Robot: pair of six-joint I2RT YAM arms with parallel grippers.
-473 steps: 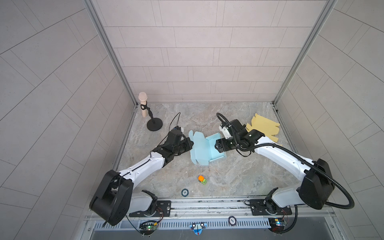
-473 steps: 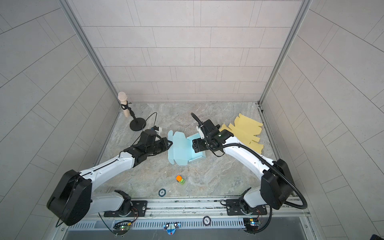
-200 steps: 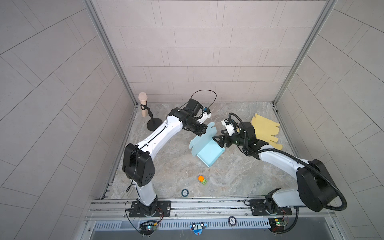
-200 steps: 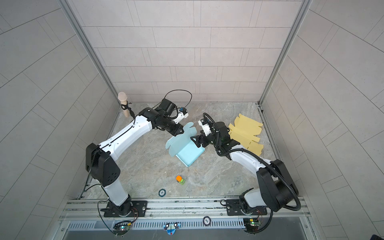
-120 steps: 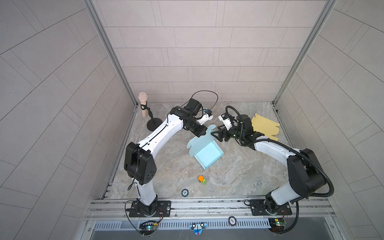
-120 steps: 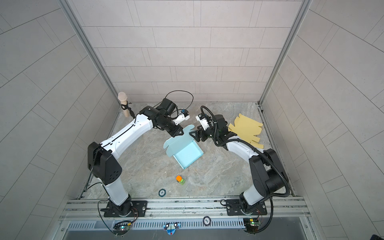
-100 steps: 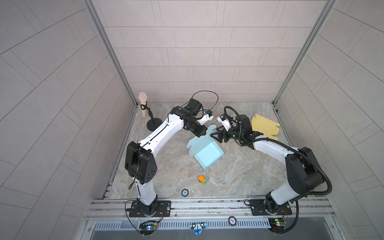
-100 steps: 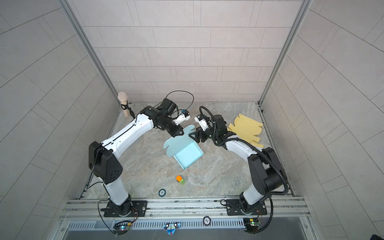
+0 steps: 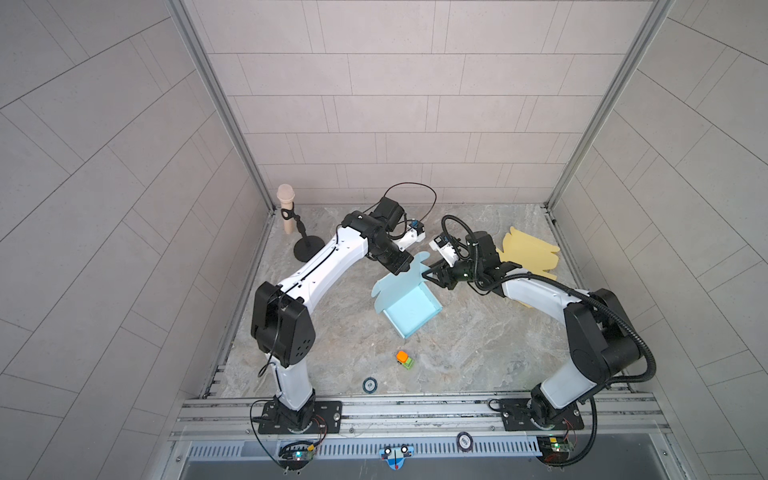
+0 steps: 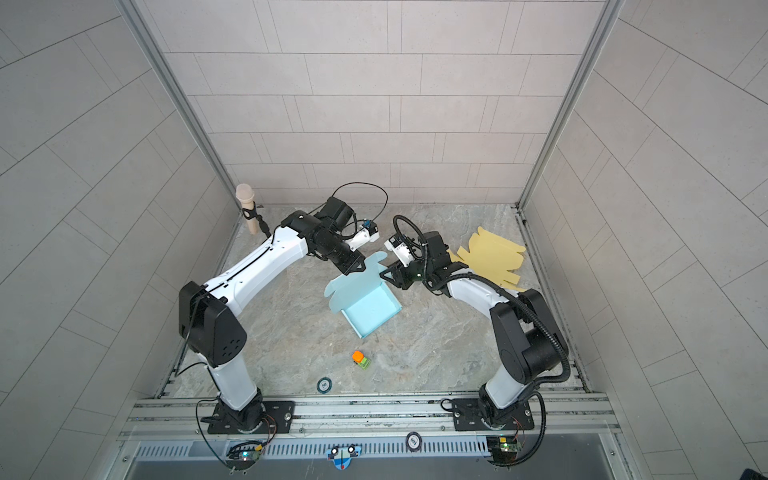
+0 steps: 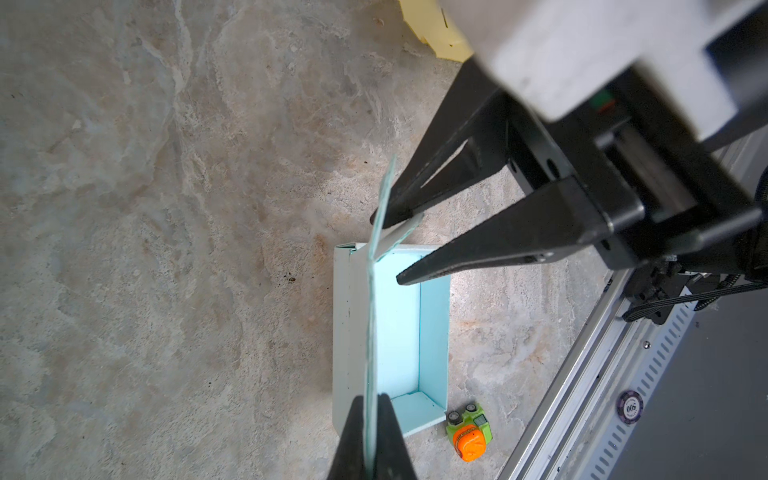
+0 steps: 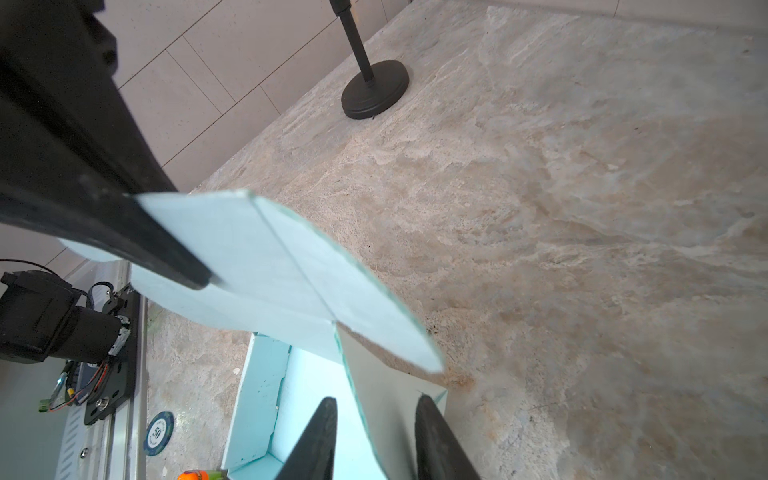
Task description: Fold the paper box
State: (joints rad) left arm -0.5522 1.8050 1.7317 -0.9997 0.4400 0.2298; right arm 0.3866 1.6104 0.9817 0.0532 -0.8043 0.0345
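Observation:
The light blue paper box (image 9: 409, 307) (image 10: 365, 309) sits half formed mid-table, its tray open upward and its lid flap raised at the far end. My left gripper (image 9: 401, 266) (image 10: 353, 268) is shut on that raised flap; in the left wrist view the thin sheet runs edge-on between the gripper's (image 11: 371, 440) closed fingers. My right gripper (image 9: 428, 275) (image 10: 384, 275) reaches to the box's far right corner. Its two fingers stand apart on either side of an upright side flap (image 12: 374, 415), with gaps showing on both sides.
A flat yellow cardboard cutout (image 9: 530, 253) (image 10: 492, 257) lies at the back right. A microphone stand (image 9: 307, 249) (image 12: 374, 89) is at the back left. An orange and green toy (image 9: 404, 359) (image 11: 469, 432) and a poker chip (image 9: 369, 385) lie near the front rail.
My right gripper has moved in to the box's far corner and its jaws have narrowed around the side flap. The left gripper keeps holding the lid flap up.

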